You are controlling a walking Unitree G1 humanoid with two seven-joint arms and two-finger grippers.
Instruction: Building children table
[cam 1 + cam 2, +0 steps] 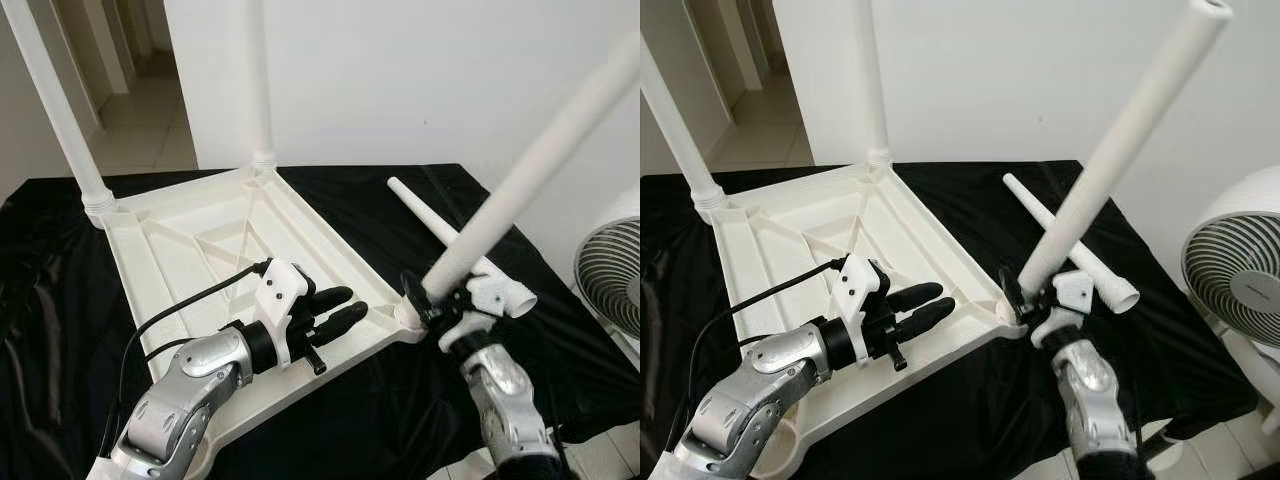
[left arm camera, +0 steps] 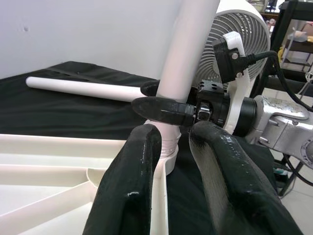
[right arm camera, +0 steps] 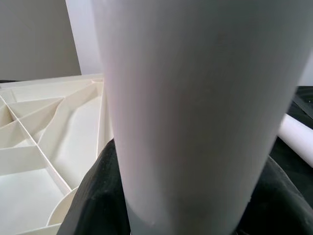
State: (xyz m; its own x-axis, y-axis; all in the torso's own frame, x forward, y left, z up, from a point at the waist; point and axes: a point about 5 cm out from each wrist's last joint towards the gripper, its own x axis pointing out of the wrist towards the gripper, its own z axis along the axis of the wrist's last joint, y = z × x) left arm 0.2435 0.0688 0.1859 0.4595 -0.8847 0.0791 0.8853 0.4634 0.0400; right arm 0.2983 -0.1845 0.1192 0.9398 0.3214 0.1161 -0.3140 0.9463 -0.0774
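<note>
A white plastic table top [image 1: 200,240] lies upside down on a black cloth. Two white legs [image 1: 55,110] [image 1: 258,90] stand in its far corners. My right gripper [image 1: 432,305] is shut on a third leg [image 1: 540,160] near its lower end. That leg tilts up to the right, with its foot at the near-right corner socket [image 1: 408,315]. My left gripper [image 1: 340,308] hangs over the table's near rim just left of that corner. Its fingers [image 2: 132,186] are open in the air above the table top. A fourth leg [image 1: 425,210] lies loose on the cloth behind the corner.
A white floor fan [image 1: 612,275] stands close on the right, beside the right arm. The black cloth [image 1: 380,190] covers a raised surface under the table top. A white wall rises behind, and a doorway [image 1: 140,90] opens at the far left.
</note>
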